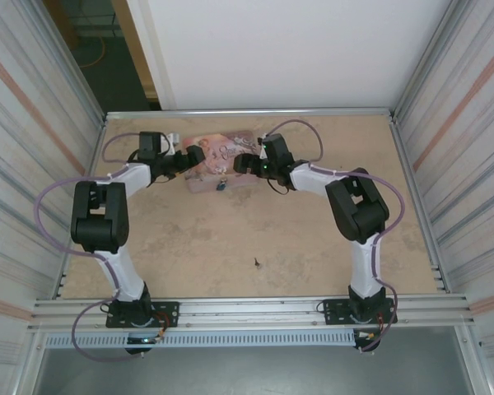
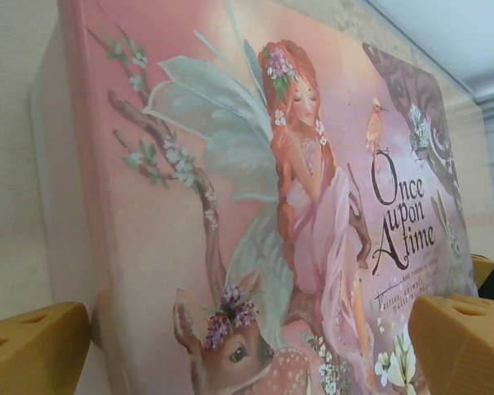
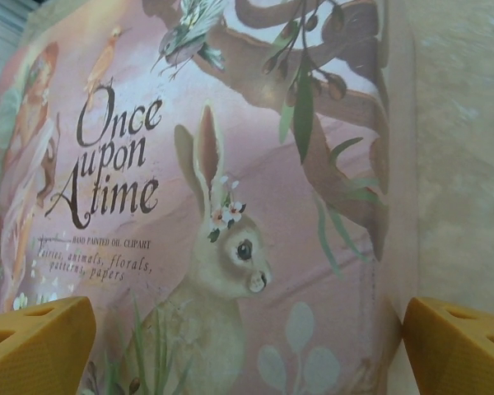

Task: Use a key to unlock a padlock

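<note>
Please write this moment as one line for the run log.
left gripper: open, facing pink tin | right gripper: open, facing tin | padlock: at tin's near side, not gripped

Top view overhead, facing down; wrist views close, sharing pink tin (image 2: 230, 164).

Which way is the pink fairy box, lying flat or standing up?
Lying flat. From above, the pink box rests on the table with its fairy picture facing up.
</note>
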